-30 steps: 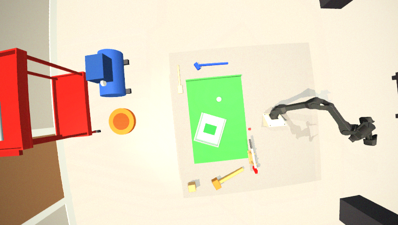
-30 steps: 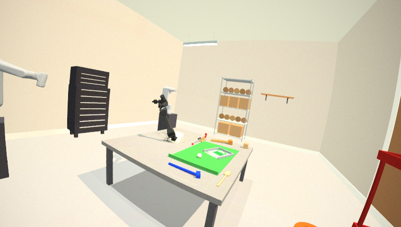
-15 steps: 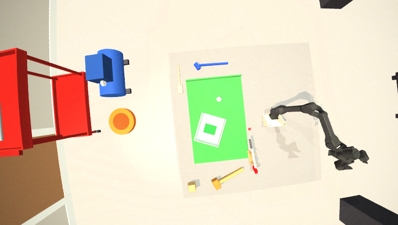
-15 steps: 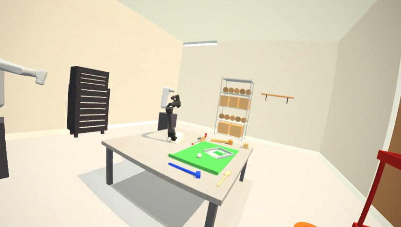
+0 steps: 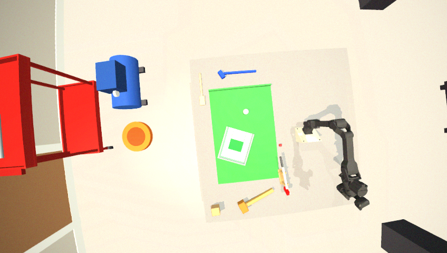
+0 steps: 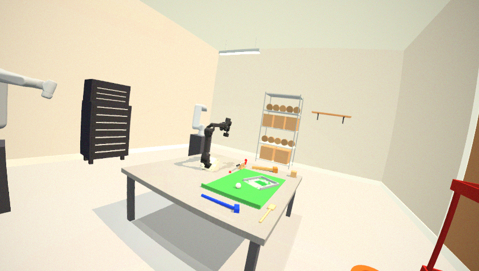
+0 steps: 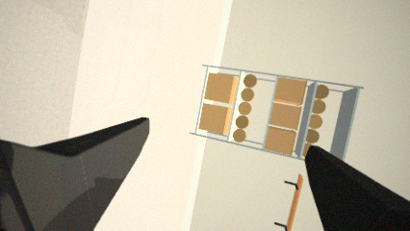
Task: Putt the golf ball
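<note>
Cream walls meet a pale floor (image 6: 336, 214); a strip light (image 6: 239, 51) hangs from the ceiling; a black drawer cabinet (image 6: 104, 121) stands against the wall well to one side of the end effector (image 6: 226, 133); a metal shelf rack (image 6: 279, 130) of boxes and rolls stands beyond the end effector, a small wooden wall shelf (image 6: 331, 115) farther along; a grey tabletop (image 6: 161, 173) lies below it; a red cart (image 5: 47, 113) stands far across the room.
</note>
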